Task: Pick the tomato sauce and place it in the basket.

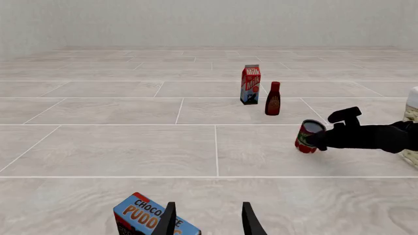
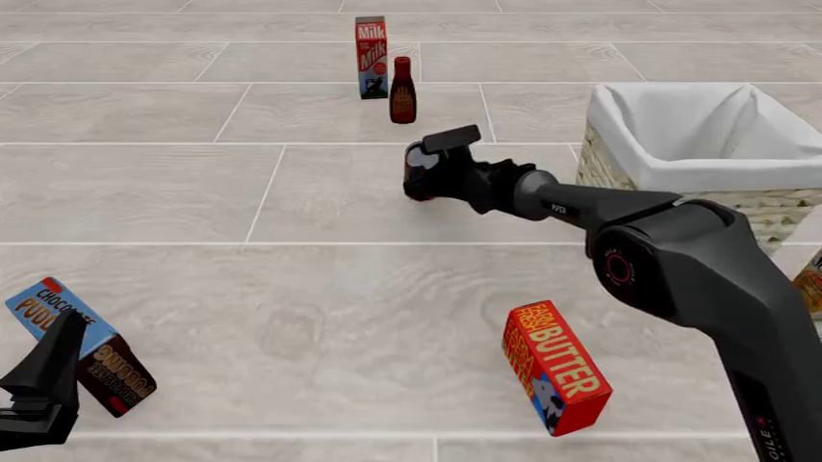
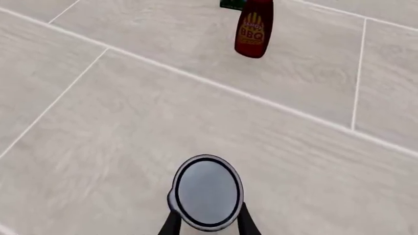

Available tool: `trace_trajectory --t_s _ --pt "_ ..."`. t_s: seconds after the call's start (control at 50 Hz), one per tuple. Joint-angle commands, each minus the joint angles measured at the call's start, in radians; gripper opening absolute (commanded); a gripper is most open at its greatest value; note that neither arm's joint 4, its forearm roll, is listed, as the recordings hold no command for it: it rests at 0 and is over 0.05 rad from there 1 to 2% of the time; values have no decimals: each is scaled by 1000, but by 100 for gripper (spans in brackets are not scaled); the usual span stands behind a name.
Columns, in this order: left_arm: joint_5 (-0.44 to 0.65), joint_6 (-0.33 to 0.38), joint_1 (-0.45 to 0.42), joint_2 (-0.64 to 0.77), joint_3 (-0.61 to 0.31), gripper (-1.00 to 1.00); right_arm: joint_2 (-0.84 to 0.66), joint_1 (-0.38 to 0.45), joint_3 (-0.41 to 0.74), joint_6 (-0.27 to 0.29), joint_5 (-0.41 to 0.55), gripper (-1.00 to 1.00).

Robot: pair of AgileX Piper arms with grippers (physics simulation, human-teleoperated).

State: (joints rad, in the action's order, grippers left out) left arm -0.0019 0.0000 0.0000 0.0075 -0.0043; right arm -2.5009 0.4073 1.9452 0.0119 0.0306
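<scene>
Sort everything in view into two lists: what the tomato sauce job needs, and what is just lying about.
Needed for the job:
tomato sauce, gripped in the right gripper
basket

Just lying about:
milk carton
BBQ sauce bottle
butter box
chocolate pudding box, beside the left gripper

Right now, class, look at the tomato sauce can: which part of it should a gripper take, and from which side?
Take the tomato sauce across its round side wall, a finger on each side, as the right gripper does now. The can is short and cylindrical, so its curved wall fits between the fingers; the flat metal top offers nothing to pinch. Approach from the near side, since the BBQ bottle stands beyond it.
</scene>
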Motion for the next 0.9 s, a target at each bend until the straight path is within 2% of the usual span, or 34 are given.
trace_trajectory --t_s 0.02,0.22,0.4,0.76,0.9 --pt "0 0 0 0 0 100 5 7 -18 -5 -9 -100" --pt "0 0 0 0 0 100 39 11 -64 2 -28 -100" --pt "0 0 0 0 0 100 129 6 -152 16 -54 -100" --pt "0 0 0 0 0 100 436 29 -379 74 -79 -100" --pt "0 0 0 0 0 100 554 22 -423 99 -45 -100"
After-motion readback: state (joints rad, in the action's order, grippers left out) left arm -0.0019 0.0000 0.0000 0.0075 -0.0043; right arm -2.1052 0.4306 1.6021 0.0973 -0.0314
